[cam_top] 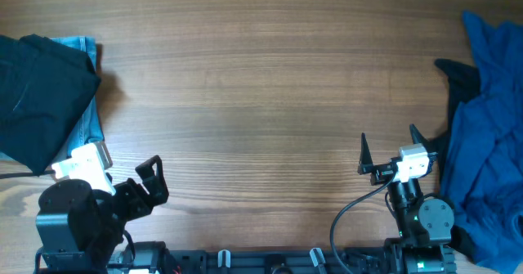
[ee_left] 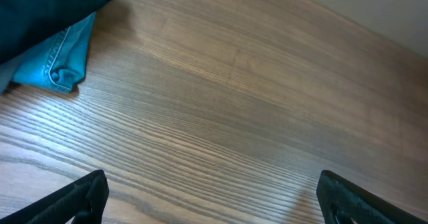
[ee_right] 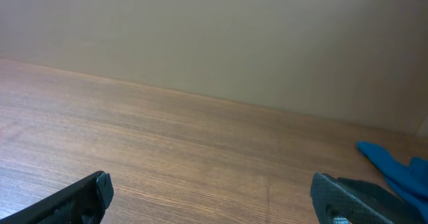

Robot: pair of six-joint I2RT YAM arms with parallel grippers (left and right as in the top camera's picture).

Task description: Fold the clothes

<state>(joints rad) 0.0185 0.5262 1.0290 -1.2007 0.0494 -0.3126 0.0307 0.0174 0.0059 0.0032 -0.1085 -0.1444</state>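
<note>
Left gripper: my jaws gape wide, empty, high over the table.
Right gripper: spread wide too, gripping nothing.
Black shirt: far left, heaped on a light-blue piece.
Blue heap: right edge, beside my right arm.

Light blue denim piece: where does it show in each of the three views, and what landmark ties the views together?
Overhead: the light blue denim piece is at the left edge, peeking out from under the black garment.
Left wrist: upper left corner, again under the black garment.
Right wrist: not in it; the blue at its right edge is the royal blue pile.
Shared landmark: the wood-grain table.
</note>
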